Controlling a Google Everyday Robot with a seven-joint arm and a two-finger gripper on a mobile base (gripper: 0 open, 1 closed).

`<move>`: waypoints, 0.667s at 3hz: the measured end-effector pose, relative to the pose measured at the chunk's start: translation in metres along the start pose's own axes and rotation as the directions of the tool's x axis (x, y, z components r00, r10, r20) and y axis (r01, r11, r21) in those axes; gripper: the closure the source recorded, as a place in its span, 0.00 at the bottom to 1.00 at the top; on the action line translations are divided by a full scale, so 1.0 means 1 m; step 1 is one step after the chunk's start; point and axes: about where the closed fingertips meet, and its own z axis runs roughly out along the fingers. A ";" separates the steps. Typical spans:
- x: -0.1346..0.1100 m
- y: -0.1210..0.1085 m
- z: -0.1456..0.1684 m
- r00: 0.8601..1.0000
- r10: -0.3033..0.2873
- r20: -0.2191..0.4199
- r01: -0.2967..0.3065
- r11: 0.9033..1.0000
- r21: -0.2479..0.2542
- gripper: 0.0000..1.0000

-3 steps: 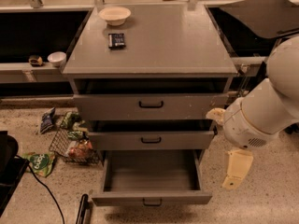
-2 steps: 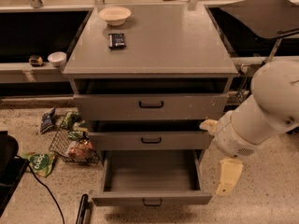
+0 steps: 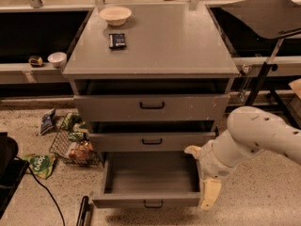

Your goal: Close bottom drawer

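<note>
Presently the end effector [image 3: 209, 195] hangs lower right beside the pulled-out bottom drawer [image 3: 122, 201], its grip open and empty, and next must press the front inward.

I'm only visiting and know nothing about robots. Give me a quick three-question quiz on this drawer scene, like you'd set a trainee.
1. Fill in: beside the black packet on the cabinet top sits a pale ____.
2. True or false: the bottom drawer is shut.
3. The gripper is: A) on the cabinet top; B) beside the bottom drawer's right front corner; C) inside the bottom drawer.
Key: 1 bowl; 2 false; 3 B.
</note>
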 end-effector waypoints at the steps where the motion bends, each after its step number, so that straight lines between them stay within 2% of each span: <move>1: 0.003 0.000 0.066 0.992 -0.013 0.122 0.022 0.997 -0.071 0.00; 2: 0.003 0.000 0.066 0.992 -0.013 0.122 0.022 0.997 -0.071 0.00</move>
